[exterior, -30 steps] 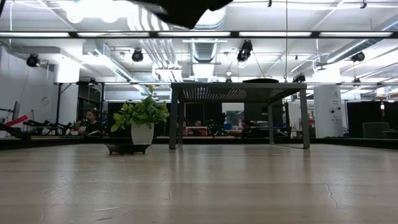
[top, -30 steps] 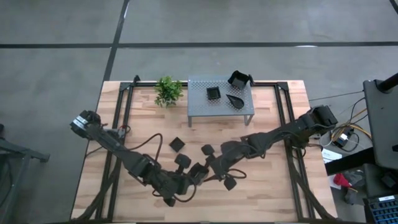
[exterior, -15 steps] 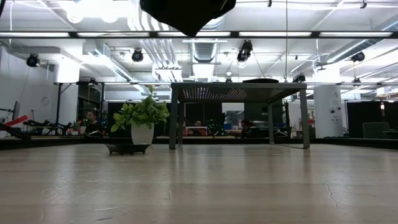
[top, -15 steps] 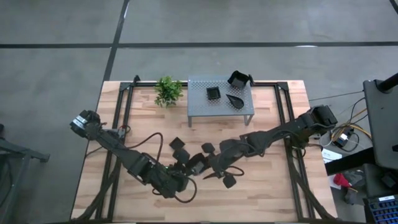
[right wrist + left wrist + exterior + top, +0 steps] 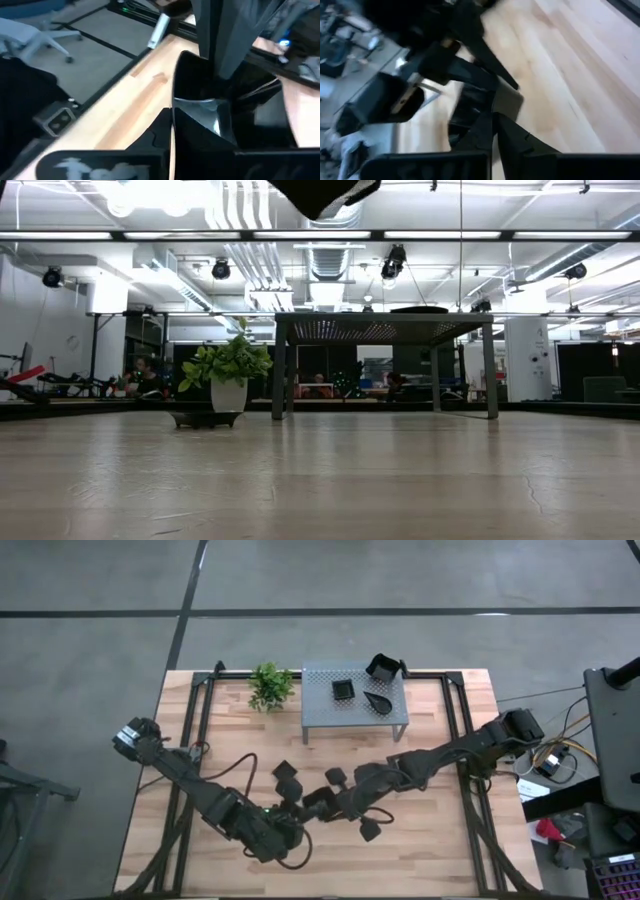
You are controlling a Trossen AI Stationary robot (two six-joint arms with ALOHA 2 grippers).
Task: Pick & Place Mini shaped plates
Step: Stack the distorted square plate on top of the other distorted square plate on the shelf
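Left gripper (image 5: 300,815) and right gripper (image 5: 318,808) meet mid-table, both pinched together on one black plate (image 5: 220,105); bare table (image 5: 430,850) toward near edge. No readable text.

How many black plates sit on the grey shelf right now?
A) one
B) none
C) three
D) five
C: in the high view the shelf carries three plates, a small square one, a leaf-shaped one and a deeper one at its back corner.
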